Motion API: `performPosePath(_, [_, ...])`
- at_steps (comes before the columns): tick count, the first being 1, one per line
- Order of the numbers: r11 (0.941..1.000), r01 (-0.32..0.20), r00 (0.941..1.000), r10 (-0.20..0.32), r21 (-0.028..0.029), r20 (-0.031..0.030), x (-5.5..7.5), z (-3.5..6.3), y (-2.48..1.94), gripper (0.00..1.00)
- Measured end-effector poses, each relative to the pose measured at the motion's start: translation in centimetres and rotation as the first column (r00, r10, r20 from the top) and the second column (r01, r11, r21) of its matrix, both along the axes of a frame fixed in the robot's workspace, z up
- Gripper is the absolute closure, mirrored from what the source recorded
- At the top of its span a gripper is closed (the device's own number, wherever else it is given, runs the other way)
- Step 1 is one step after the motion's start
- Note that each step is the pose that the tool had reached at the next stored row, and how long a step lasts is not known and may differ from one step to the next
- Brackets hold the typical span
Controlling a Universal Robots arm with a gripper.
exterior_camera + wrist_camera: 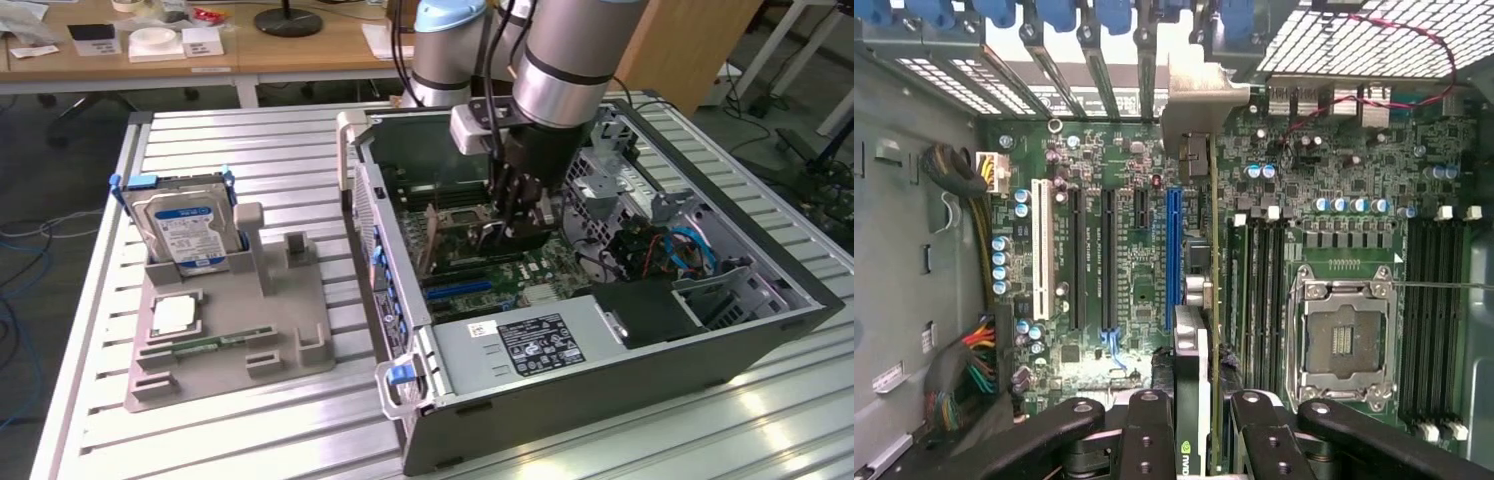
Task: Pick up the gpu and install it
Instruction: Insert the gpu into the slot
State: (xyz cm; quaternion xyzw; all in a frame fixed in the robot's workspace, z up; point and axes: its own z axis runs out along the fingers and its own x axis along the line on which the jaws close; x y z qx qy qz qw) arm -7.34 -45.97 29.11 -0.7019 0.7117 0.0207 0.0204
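Note:
My gripper (514,222) reaches down into the open computer case (747,330) and is shut on the gpu (431,240). In the wrist view the gpu (1211,250) shows edge-on, a thin green card running from between the black fingers (1149,425) to its silver end bracket (1199,105) at the case's rear slots. Its dark heatsink block (1189,345) sits just ahead of my gripper (1202,412). The card stands upright over the motherboard (1134,290), beside the blue expansion slot (1173,250). Whether it sits in a slot I cannot tell.
A CPU socket (1344,335) and memory slots (1259,280) lie beside the card. Cable bundles (964,370) crowd one case wall. The power supply (534,340) fills the case's near end. On the exterior view's left, a grey holder (267,350) carries a hard drive (184,225) and a memory stick (207,343).

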Motion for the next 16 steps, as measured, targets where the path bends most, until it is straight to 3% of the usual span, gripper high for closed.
performPosePath(5, [1.0000, -0.001, 1.0000, 0.001, 0.0003, 0.0001, -0.06, -0.65, -0.03, 0.73])
performPosePath(16, [1.0000, -0.003, 1.0000, 0.003, 0.0004, 0.0001, -0.33, -1.07, -0.19, 0.73])
